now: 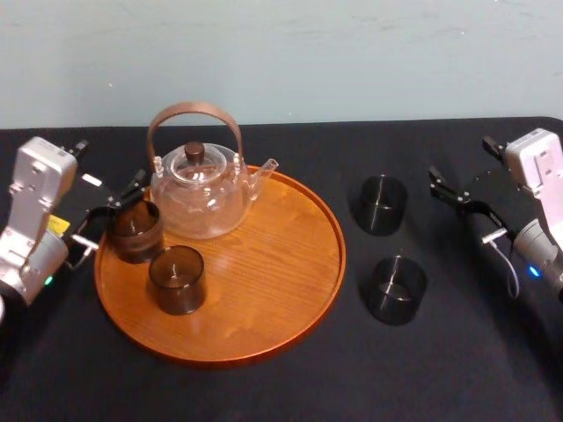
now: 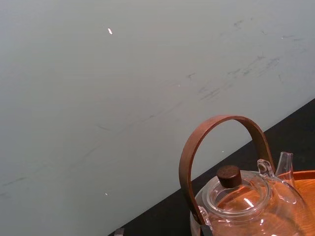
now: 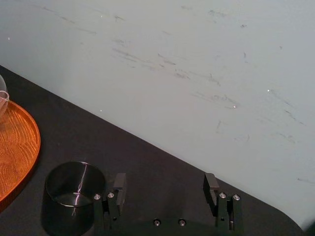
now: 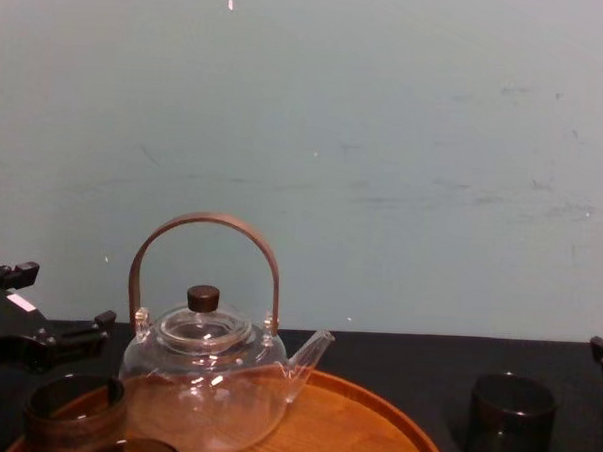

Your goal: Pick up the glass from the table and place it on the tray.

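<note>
starting from the right gripper: spread wide and gripping nothing, low over the black table at its right side.

outward from there, meets the far dark glass first. upright, mouth up, apparently the one just beside one finger in the right wrist view, outside the gap rather than in it. lies toward the tray side of the gripper, so probably calls for a short sideways shift that way before any closing. long axis straight up, so best approached level, with the fingers to either side of the wall.

next, the near dark glass: also upright on the table, closer to the robot, apart from the far one.

farther left, the round wooden tray, its right rim near both table glasses. carries a clear glass teapot toward the back, plus two more dark glasses: the rim-side glass and the front glass.

at the tray's left edge, the left gripper, close against the rim-side glass. wide open, not clamped on it.

judging by position: right arm much nearer to both table glasses, left arm across the whole tray from them. bare tray floor to the right of the teapot and the front glass looks like the natural landing spot.

risk worth noting: dark glass on black cloth, easy to clip with the finger now beside it.
</note>
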Robot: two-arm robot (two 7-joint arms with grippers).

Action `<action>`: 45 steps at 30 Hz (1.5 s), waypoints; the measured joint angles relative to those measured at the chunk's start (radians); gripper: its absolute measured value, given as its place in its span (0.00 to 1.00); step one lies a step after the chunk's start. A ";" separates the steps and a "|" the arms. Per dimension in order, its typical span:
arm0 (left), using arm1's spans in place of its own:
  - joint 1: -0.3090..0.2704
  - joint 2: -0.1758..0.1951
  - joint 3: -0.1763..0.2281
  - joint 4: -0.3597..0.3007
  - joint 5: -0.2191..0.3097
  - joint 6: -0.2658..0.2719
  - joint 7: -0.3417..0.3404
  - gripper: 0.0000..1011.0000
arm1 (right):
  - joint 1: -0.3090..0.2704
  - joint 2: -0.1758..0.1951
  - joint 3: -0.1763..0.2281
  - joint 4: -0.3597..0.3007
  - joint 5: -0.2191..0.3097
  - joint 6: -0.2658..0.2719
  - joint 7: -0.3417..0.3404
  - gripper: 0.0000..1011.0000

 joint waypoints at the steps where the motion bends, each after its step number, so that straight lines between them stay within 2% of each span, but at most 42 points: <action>1: 0.000 0.000 0.000 0.000 0.000 0.000 0.000 0.99 | 0.000 0.000 0.000 0.000 0.000 0.000 0.000 0.99; 45: 0.000 0.000 0.000 0.000 0.000 0.000 0.000 0.99 | 0.000 0.000 0.000 0.000 0.000 0.000 0.000 0.99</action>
